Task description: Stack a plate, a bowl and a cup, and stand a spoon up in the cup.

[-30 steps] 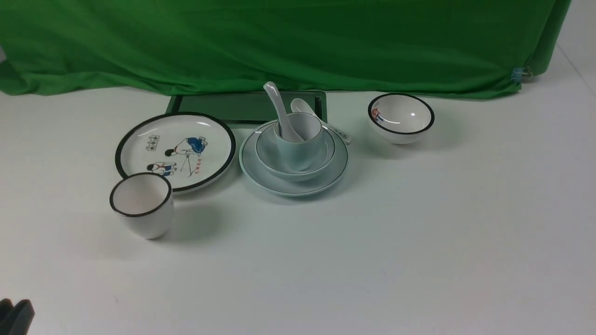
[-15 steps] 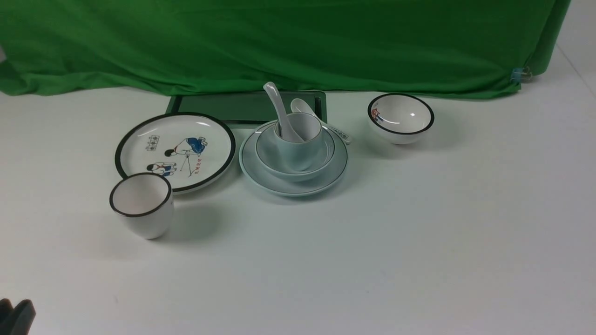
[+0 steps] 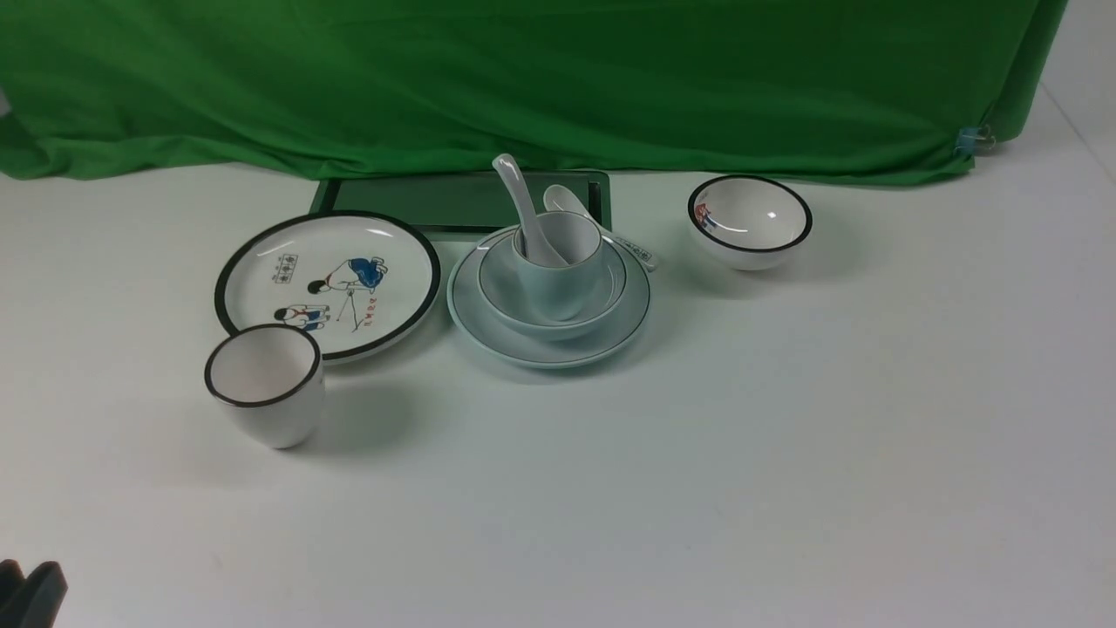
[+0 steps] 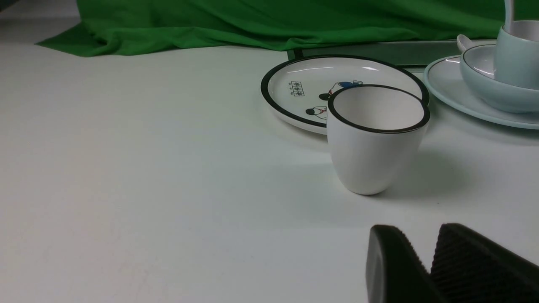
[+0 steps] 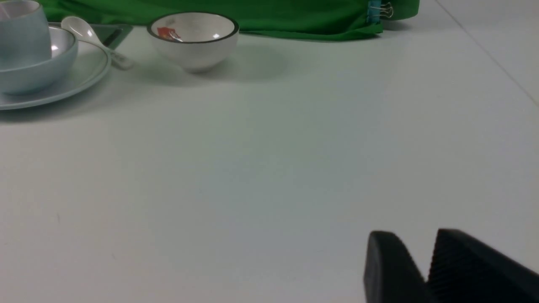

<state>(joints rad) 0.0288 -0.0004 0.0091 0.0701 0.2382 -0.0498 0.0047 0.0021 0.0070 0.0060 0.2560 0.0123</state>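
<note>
Front view: the plate [image 3: 549,344] carries the bowl [image 3: 553,301], the cup [image 3: 558,266] stands in it, and the spoon [image 3: 525,209] leans upright in the cup; the stacking looks finished, nothing left but parking.

Left wrist view: the left gripper [image 4: 429,263] is part open, empty, low over the bench [image 4: 147,189].

Right wrist view: the right gripper [image 5: 427,265] is likewise part open and empty.

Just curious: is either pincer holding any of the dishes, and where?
No. The left pincer and right pincer are both part open and empty, apart from all the dishes.
</note>
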